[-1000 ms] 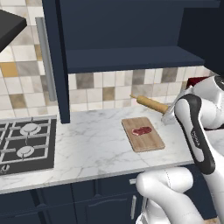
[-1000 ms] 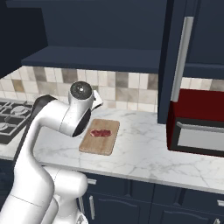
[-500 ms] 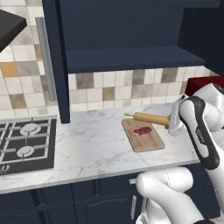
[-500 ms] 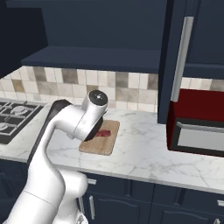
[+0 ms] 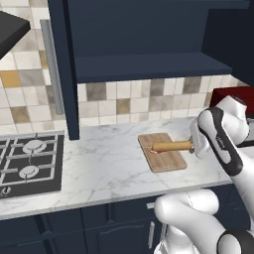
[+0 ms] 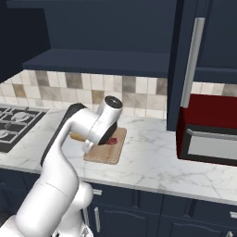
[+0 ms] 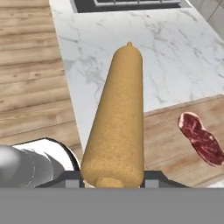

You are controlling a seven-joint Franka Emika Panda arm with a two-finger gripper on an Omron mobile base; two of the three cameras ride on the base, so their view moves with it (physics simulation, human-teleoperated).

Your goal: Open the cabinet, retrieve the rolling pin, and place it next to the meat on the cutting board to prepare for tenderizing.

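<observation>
Two cabinet (image 5: 144,30) doors swung wide, inside dark, long silver handle (image 5: 51,67) standing upright on the left door and another (image 6: 191,62) on the right door. Below, white marble counter (image 5: 109,163) against a tan and grey tiled wall (image 5: 119,101), gas hob (image 5: 27,161) at the left end, red microwave (image 6: 208,129) at the right end.

Near the middle of the counter, cutting board (image 5: 162,151) lying flat. Above it, rolling pin (image 5: 172,146) held level, stretched across the board — whether touching the wood or just clear of it, impossible to say from the base views. Gripper (image 7: 113,177) pinching the rolling pin by its near end, one finger to each side of the thick tan barrel; far end with its small knob pointing away over the marble in the hand view. In the right base view, a short tan stub of the rolling pin (image 6: 77,137) poking out left of the white wrist.

Meat (image 7: 201,139) on the board, red with pale marbling, off to the right of the pin in the hand view, apart from it. In the right base view, a sliver of meat (image 6: 112,140) peeking out beside the wrist — rest hidden by the arm.
</observation>
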